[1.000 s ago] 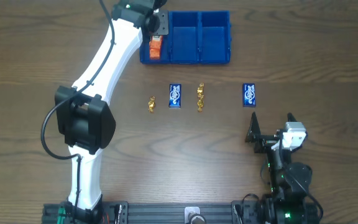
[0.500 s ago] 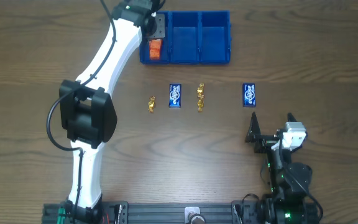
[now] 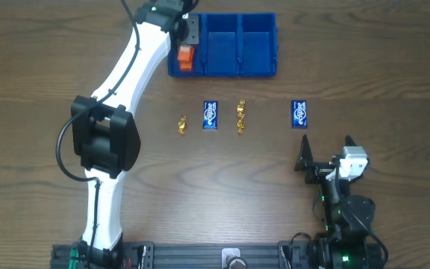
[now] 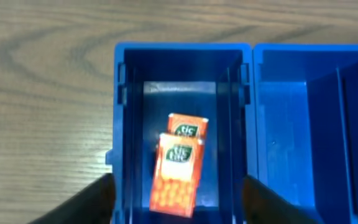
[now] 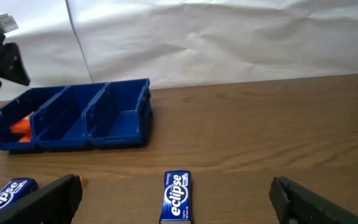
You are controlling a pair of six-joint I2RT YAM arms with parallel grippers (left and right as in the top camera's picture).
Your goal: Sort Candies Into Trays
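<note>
Candies: two orange boxes (image 4: 178, 180) lie in the blue tray (image 4: 122, 124), left compartment, beneath the left end effector (image 4: 178, 202), fingers apart. Two blue packs (image 3: 210, 114) and two spots of gold sweets (image 3: 183, 125) sit on the counter (image 3: 394, 90). The right end effector (image 5: 176, 190), near right, is spread wide.

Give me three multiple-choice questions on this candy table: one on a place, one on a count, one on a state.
1. Where do the orange boxes lie in the tray?
A) left compartment B) middle compartment C) right compartment
2. How many blue packs lie on the table?
A) one B) two C) four
3. How is the right gripper?
A) shut on a pack B) open, holding nothing C) shut, empty

Answers: 1 A, the boxes sit in the tray's leftmost bin; 2 B, the top view shows two; 3 B, its fingers stand spread with nothing between.
</note>
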